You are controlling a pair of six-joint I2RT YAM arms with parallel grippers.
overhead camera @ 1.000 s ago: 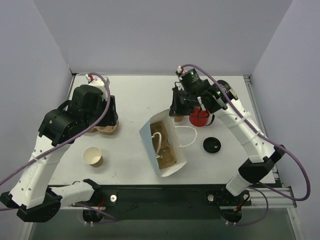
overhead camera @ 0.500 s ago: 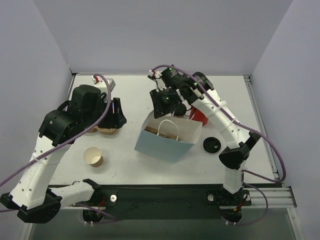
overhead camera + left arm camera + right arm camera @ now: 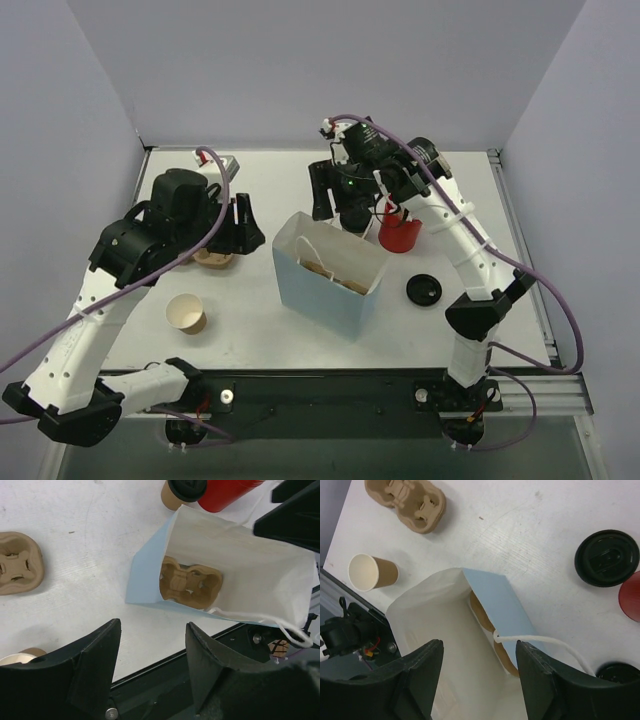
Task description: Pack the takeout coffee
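After turning the blue bag (image 3: 320,290), spreading the right gripper (image 3: 477,647) wide above it, holding the left gripper (image 3: 152,627) wide, empty; leaving the takeout coffee (image 3: 183,489) unpacked, at the bag's twelve o'clock.

I've let go with the right gripper (image 3: 479,650): a second ago it was closed at the cord handle (image 3: 545,641), and now its jaws stand apart above the blue bag (image 3: 330,275). The bag was turned another way; it still stands upright, mouth up. My left gripper (image 3: 245,225) has swung slightly toward it.
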